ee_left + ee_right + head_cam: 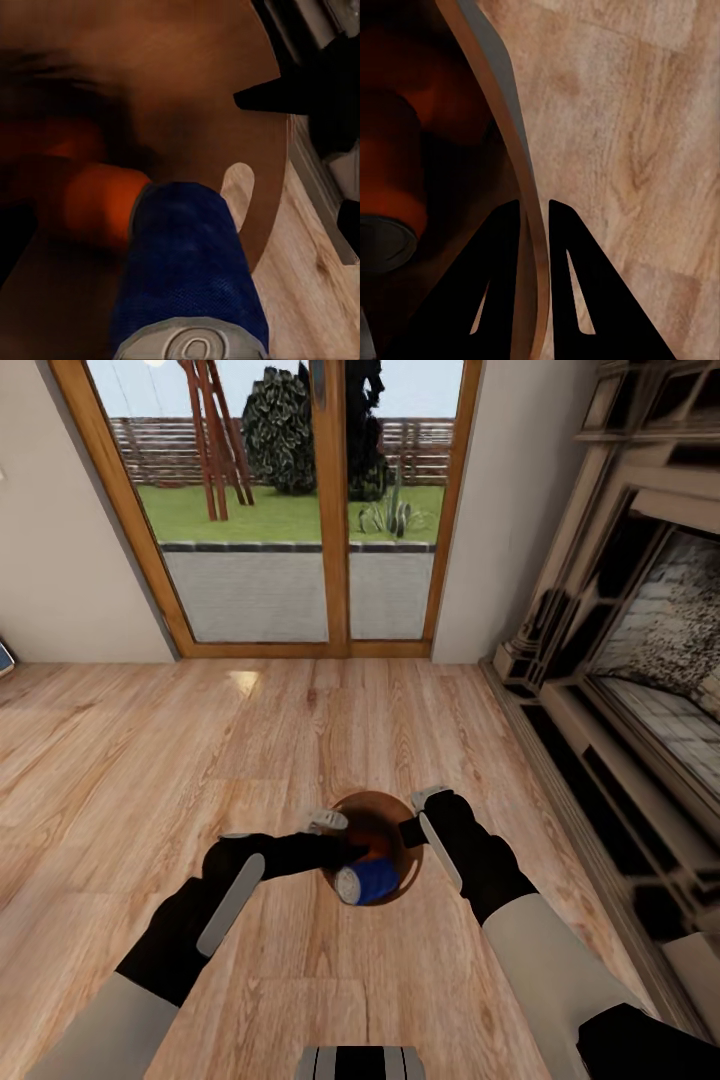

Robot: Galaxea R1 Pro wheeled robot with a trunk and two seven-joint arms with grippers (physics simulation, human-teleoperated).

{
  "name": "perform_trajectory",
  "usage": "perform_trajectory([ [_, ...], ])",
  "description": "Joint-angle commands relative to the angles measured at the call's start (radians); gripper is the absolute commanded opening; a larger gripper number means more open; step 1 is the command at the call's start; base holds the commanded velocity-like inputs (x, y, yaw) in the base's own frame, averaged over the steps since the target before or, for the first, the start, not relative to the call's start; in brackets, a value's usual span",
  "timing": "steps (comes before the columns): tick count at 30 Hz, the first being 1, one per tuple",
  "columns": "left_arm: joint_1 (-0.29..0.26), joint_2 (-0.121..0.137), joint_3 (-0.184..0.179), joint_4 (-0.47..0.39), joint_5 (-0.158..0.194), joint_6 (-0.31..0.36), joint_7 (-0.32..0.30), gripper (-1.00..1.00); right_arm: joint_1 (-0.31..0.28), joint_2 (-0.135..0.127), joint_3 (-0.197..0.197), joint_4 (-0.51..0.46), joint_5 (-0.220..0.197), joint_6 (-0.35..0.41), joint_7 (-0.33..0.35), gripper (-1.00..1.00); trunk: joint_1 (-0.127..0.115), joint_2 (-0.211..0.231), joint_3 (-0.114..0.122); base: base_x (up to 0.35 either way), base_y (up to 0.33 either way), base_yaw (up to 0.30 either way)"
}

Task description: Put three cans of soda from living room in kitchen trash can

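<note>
Gripping bin (514, 150) rim, right claw (534, 214); blue can (187, 262) inside

two cans (367, 880), perhaps three; one bin (400, 815)

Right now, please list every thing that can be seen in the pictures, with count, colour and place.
tash can: one, brown inner wall, pale rim, between the two grippers over the wood floor.
blue can of soda: one, dark blue with silvery top, lying in the bin's mouth.
orange can of soda: at least one, orange, deeper inside the bin.
floor: warm wood planks.
glass doors: wood-framed, ahead, garden behind.
fireplace: brick and stone, at the right.
left gripper: dark, at the bin's mouth; fingers visible.
right gripper: dark fingers clamped on the bin's rim.
</note>
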Motion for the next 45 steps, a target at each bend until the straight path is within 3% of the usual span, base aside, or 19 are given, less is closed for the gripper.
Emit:
perform_trajectory([
  [1,0.000,0.001,0.001,-0.018,0.000,0.001,-0.001,1.00,0.000,0.000,0.000,0.000,-0.015,0.000,0.004,-1.00,0.000,0.000,0.000,0.000,0.000,0.000],
  [3,0.003,0.013,0.004,-0.107,0.000,0.007,-0.006,1.00,-0.001,0.000,0.000,0.001,-0.015,0.000,0.004,-1.00,0.000,0.000,0.000,0.000,0.000,0.000],
  [4,0.005,0.052,0.007,-0.151,0.005,0.013,-0.015,1.00,-0.001,0.000,0.000,0.001,-0.015,0.000,0.004,-1.00,0.000,0.000,0.000,0.000,0.000,0.000],
  [5,0.006,0.068,0.008,-0.162,0.007,0.015,-0.022,1.00,-0.001,-0.001,0.000,0.001,-0.015,0.000,0.004,-1.00,0.000,0.000,0.000,0.000,0.000,0.000],
  [6,0.007,0.117,0.021,-0.183,0.011,0.015,-0.070,1.00,0.000,-0.001,0.000,0.001,-0.016,0.000,0.004,-1.00,0.000,0.000,0.000,0.000,0.000,0.000],
  [9,0.009,0.162,0.077,-0.193,0.013,0.014,-0.150,1.00,0.000,-0.001,0.000,0.002,-0.016,0.000,0.004,-1.00,0.000,0.000,0.000,0.000,0.000,0.000],
  [10,0.010,0.175,0.106,-0.195,0.013,0.014,-0.177,1.00,0.000,-0.001,0.000,0.002,-0.015,0.000,0.004,-1.00,0.000,0.000,0.000,0.000,0.000,0.000],
  [11,0.011,0.193,0.176,-0.196,0.013,0.014,-0.230,1.00,0.000,-0.002,-0.001,0.002,-0.016,0.000,0.004,-1.00,0.000,0.000,0.000,0.000,0.000,0.000],
  [12,0.012,0.200,0.213,-0.196,0.012,0.015,-0.252,1.00,0.000,-0.002,-0.001,0.002,-0.016,0.000,0.004,-1.00,0.000,0.000,0.000,0.000,0.000,0.000],
  [14,0.031,0.220,0.370,-0.195,0.003,0.013,-0.316,1.00,0.000,-0.006,-0.003,0.002,-0.016,0.000,0.004,-1.00,0.000,0.000,0.000,0.000,0.000,0.000],
  [15,0.048,0.223,0.415,-0.193,-0.002,0.010,-0.321,1.00,0.000,-0.007,-0.007,0.001,-0.016,0.000,0.005,-1.00,0.000,0.000,0.000,0.000,0.000,0.000],
  [19,0.088,0.226,0.504,-0.184,-0.067,-0.016,-0.279,1.00,0.000,-0.015,-0.018,0.001,-0.020,0.000,0.005,-1.00,0.000,0.000,0.000,0.000,0.000,0.000],
  [24,0.106,0.219,0.532,-0.137,-0.131,-0.086,-0.196,1.00,0.000,-0.046,-0.031,0.002,-0.026,0.000,0.007,-1.00,0.000,0.000,0.000,0.000,0.000,0.000],
  [26,0.121,0.217,0.537,-0.068,-0.149,-0.143,-0.159,1.00,-0.001,-0.063,-0.063,0.001,-0.027,0.000,0.007,-1.00,0.000,0.000,0.000,0.000,0.000,0.000],
  [32,0.129,0.215,0.536,0.041,-0.161,-0.235,-0.142,1.00,-0.014,-0.079,-0.102,0.019,-0.027,0.000,0.008,-1.00,0.000,0.000,0.000,0.000,0.000,0.000],
  [35,0.132,0.214,0.535,0.124,-0.162,-0.293,-0.139,1.00,-0.071,-0.082,-0.164,0.147,-0.027,0.000,0.008,-1.00,0.000,0.000,0.000,0.000,0.000,0.000],
  [39,0.132,0.207,0.534,0.236,-0.163,-0.396,-0.136,1.00,-0.198,-0.118,-0.261,0.426,-0.027,0.000,0.008,-1.00,0.000,0.000,0.000,0.000,0.000,0.000],
  [41,0.133,0.205,0.534,0.279,-0.162,-0.432,-0.134,1.00,-0.276,-0.132,-0.283,0.586,-0.028,0.000,0.008,-1.00,0.000,0.000,0.000,0.000,0.000,0.000],
  [45,0.133,0.204,0.534,0.320,-0.161,-0.456,-0.133,1.00,-0.352,-0.140,-0.295,0.741,-0.029,0.000,0.009,-1.00,0.000,0.000,0.000,0.000,0.000,0.000],
])
